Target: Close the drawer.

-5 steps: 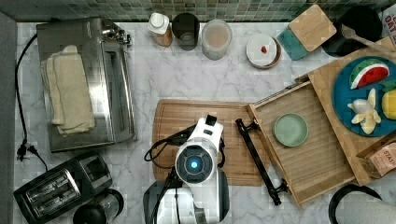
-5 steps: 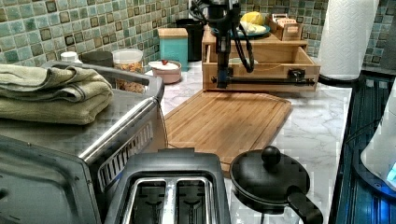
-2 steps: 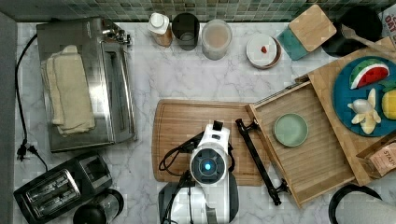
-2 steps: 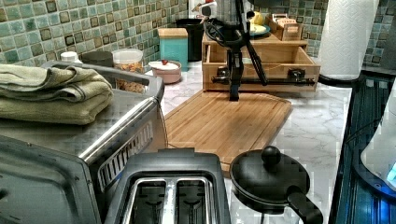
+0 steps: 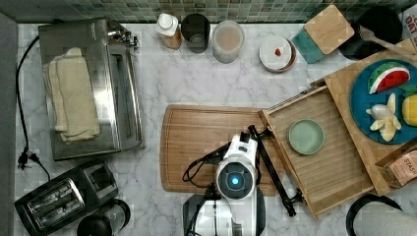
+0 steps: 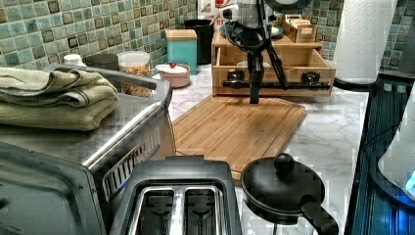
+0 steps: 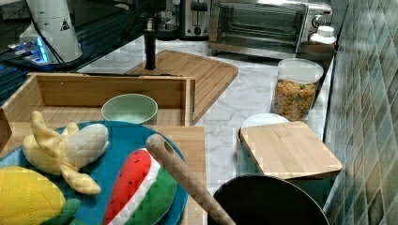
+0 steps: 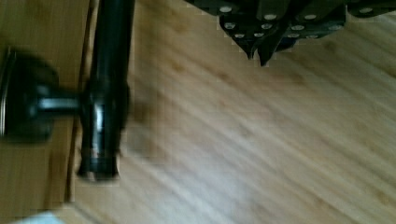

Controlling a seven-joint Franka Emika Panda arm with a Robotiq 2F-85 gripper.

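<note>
The wide, shallow light-wood drawer (image 5: 324,157) with the slatted bamboo bottom stood pulled out of its wooden cabinet at the top view's right, its front overlapping the flat rounded-corner wooden cutting board (image 5: 206,147). A small pale-green round bowl (image 5: 306,136) lay inside it. The long black bar handle (image 5: 272,169) ran along the drawer front, and the full tray was exposed, so closing had not visibly begun.

The black gripper (image 6: 254,85) hung vertically over the cutting board, just in front of the handle, with its tip well above the board surface in the left view. In the wrist view the fingertips (image 8: 259,51) were drawn together with no object between them, and the handle lay beside them; whether they touched it could not be told.

Judged status:
1. Approach to the drawer front: largely complete.
2. Contact with the handle or front panel: not confirmed.
3. Push toward the cabinet along the slide direction: outstanding, over the whole travel.

The drawer sat angled on the counter in the top view, so an off-axis push could jam it.
</note>
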